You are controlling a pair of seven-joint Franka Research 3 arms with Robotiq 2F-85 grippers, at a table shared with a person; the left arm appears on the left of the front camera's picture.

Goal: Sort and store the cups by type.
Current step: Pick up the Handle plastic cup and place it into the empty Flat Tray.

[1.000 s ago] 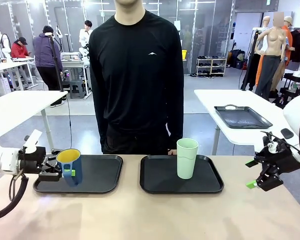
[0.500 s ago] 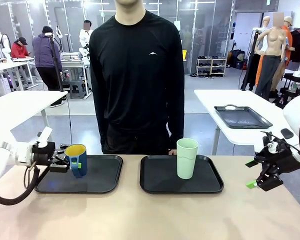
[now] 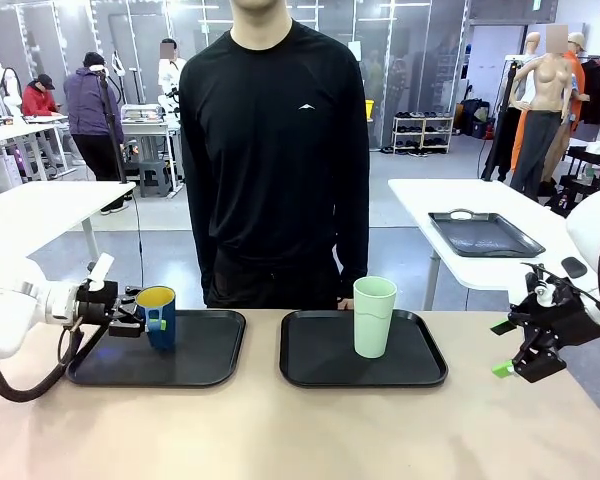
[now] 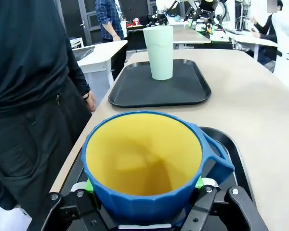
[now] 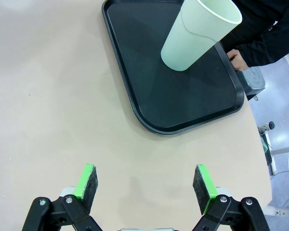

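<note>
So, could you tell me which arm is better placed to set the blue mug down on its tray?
Left: its pincer already grips the blue mug over the left tray; the right pincer hangs open, away from it.

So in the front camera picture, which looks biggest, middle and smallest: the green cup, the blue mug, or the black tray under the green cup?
1. Black tray
2. Green cup
3. Blue mug, which stands about as far from the camera as the cup.
</note>
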